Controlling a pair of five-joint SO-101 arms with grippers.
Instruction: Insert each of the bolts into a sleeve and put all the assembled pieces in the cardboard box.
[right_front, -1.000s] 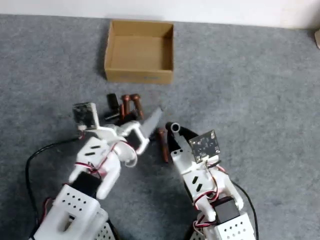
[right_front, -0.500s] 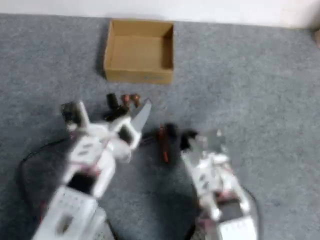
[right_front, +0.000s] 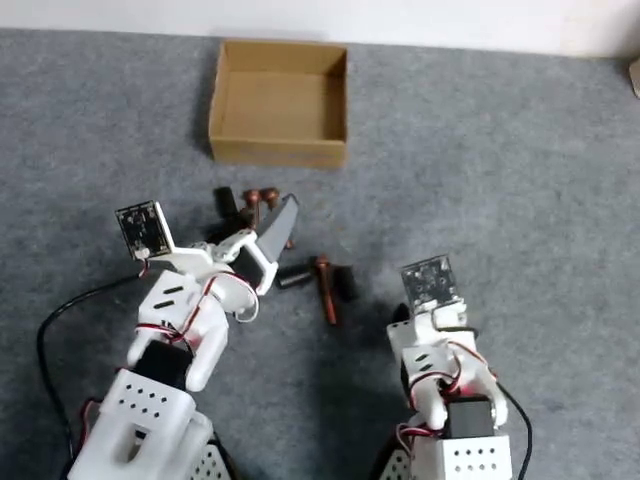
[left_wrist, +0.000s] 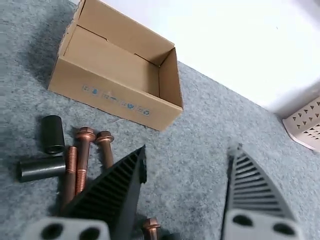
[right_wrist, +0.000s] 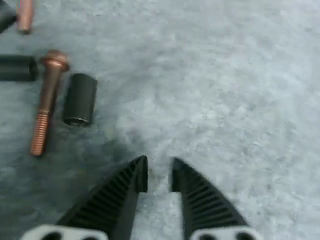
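As I judge it, the task is at its very beginning. No bolt that I can see sits inside a sleeve, and the pieces lie loose on the bench (right_front: 500, 200). All the joining and all the carrying are left to do.

Nearest, at the lower right of the high view, is my right arm. My right pincer (right_wrist: 159, 174) is spread only a little, with a narrow gap between the tips, and it pinches nothing. Beyond it, near the centre of the high view, a bolt (right_front: 324, 290) and a sleeve (right_front: 346, 282) lie side by side, close but not joined. A second sleeve (right_front: 292, 276) lies at the other side of the bolt's head. These three are apart from my right pincer, up and to the left of it.

Further, left of centre, my left pincer (left_wrist: 189, 149) is spread wide and holds nothing. Just beside one of its fingers lies a group of bolts (left_wrist: 84, 150) with two dark sleeves (left_wrist: 52, 134).

Farthest, at the upper left of centre, stands the cardboard box (right_front: 278, 152). It is empty, and well apart from both pincers.
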